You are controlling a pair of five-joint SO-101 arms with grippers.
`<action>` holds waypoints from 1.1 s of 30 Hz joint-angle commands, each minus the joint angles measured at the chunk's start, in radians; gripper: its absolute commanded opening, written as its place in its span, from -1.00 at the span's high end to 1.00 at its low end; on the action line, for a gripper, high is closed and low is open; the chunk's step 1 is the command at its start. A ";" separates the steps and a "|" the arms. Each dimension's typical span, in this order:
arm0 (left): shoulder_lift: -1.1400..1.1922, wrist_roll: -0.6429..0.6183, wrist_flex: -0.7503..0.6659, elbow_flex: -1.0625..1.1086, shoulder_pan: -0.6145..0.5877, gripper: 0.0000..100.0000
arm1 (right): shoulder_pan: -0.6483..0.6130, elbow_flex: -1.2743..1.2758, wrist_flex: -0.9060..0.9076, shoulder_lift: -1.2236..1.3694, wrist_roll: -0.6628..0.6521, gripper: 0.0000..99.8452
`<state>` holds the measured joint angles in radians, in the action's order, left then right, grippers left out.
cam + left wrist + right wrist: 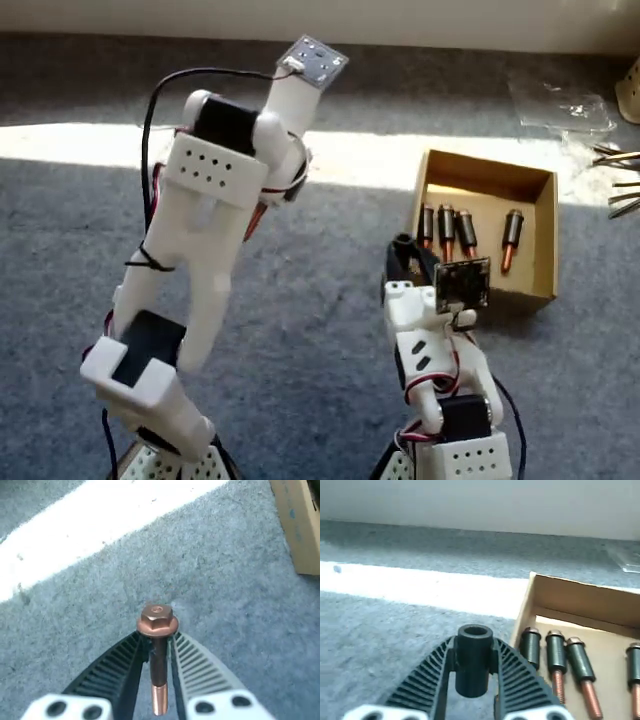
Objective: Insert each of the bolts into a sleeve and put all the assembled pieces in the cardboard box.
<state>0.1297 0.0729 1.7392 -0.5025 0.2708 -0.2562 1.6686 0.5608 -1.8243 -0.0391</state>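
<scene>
Presently: left gripper closed tight on a copper bolt, ribbed fingers pinching the shank just under the hex head. Head pointed away from the wrist, bare tip back toward it. Grey carpet beneath, with a sunlit strip across it farther off. Corner of the cardboard box well apart from the bolt.

Right gripper clamped on a black sleeve, one finger against each flank, open bore showing at the far end. From above, sleeve just outside the box's left wall, by its near-left corner. Touching the wall or not: cannot tell.

Box toward the far right of the carpet, far end inside the sunlit strip. Four assembled pieces flat on the box floor, roughly parallel, dark sleeves toward the far wall, copper tips toward the near wall. Three close together by the left wall; the fourth apart, nearer the right wall.

Left arm stretched over the left half of the carpet, wrist above the sunlit strip. Right arm low at the near edge, right of centre.

Clear plastic bag beyond the box, toward the far right corner. Thin metal tools at the right edge, kind unclear.
</scene>
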 commanded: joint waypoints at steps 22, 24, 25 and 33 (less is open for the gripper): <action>-1.142 0.163 -0.413 0.863 -0.012 0.99 | -0.406 0.073 -0.291 -0.010 -0.210 0.99; -1.188 0.161 -0.503 0.954 -0.008 0.99 | -0.406 0.097 -0.291 -0.010 -0.140 0.99; -1.211 0.161 -0.546 0.998 -0.005 0.99 | -0.406 0.107 -0.288 -0.008 -0.114 0.99; -1.357 -0.003 -0.864 1.233 -0.005 0.98 | -0.400 0.110 -0.285 -0.002 -0.089 0.99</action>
<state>-1.1745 0.0944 0.9950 0.6989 0.2647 -0.6536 1.6686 0.3061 -1.8243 -0.1389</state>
